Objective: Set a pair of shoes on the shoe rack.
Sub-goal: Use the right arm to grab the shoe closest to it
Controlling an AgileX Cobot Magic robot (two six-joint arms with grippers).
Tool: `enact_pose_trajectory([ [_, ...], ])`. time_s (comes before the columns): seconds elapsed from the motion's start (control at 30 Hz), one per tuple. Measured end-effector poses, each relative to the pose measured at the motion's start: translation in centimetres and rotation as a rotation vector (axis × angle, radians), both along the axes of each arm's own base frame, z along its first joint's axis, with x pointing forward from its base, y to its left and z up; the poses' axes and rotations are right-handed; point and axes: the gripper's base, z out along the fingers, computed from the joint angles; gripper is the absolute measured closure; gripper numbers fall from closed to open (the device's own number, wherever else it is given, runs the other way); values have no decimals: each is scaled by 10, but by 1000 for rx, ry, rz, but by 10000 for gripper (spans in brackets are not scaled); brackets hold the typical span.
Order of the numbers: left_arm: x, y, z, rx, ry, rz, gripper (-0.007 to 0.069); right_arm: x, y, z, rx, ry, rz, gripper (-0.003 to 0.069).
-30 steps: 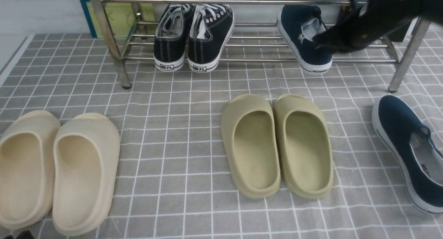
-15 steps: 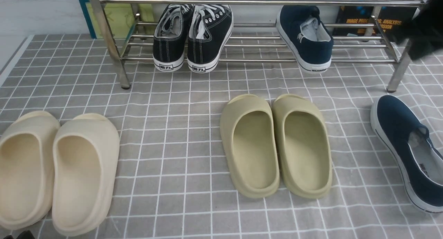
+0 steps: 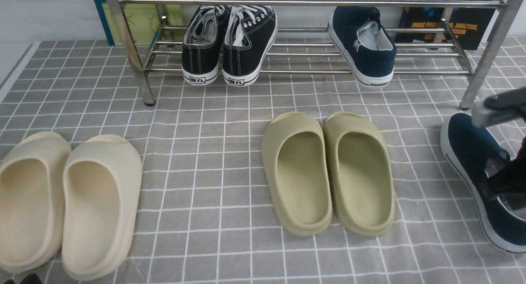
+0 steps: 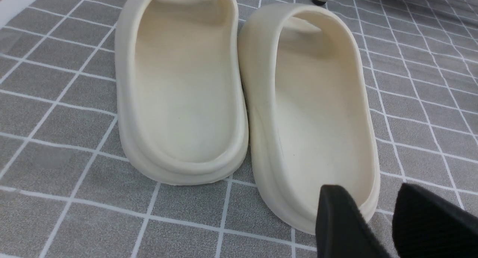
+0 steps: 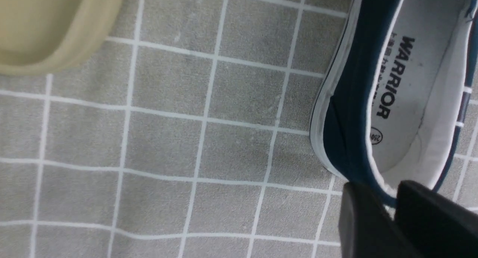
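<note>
Task judged about half done; the first navy slip-on (image 3: 363,45) sits on the lower bars of the shoe rack (image 3: 287,2), right of the black lace-up sneakers (image 3: 228,41), heel hanging over the near bar; the second navy slip-on (image 3: 466,146) lies on the tabletop (image 3: 205,173) at near right, outside the rack, yet to be lifted and shelved beside its mate; the right tool (image 5: 384,190) stands at that shoe's heel rim, jaws narrowly parted, no grip evident; the left tool (image 4: 371,190) hovers at near left by the cream slides (image 3: 70,202), jaws apart and empty; slip-ons are matte canvas with white rubber soles and pale printed lining; rack tubes shiny chrome; olive slides (image 3: 328,173) smooth, rounded foam; tabletop cloth grey, white-gridded, faintly wrinkled
</note>
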Motion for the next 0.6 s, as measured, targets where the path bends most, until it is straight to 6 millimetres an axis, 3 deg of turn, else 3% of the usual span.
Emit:
enact_pose_trajectory([
  [0.17,0,0,0,0,0,0,387,17,-3,-22,-65,6,-28,271],
  [0.3,0,0,0,0,0,0,387,27,-2,-40,-79,36,-56,205],
  [0.5,0,0,0,0,0,0,387,35,0,-64,-94,101,-57,246],
  [0.6,0,0,0,0,0,0,387,37,-1,-73,-115,126,-47,382],
])
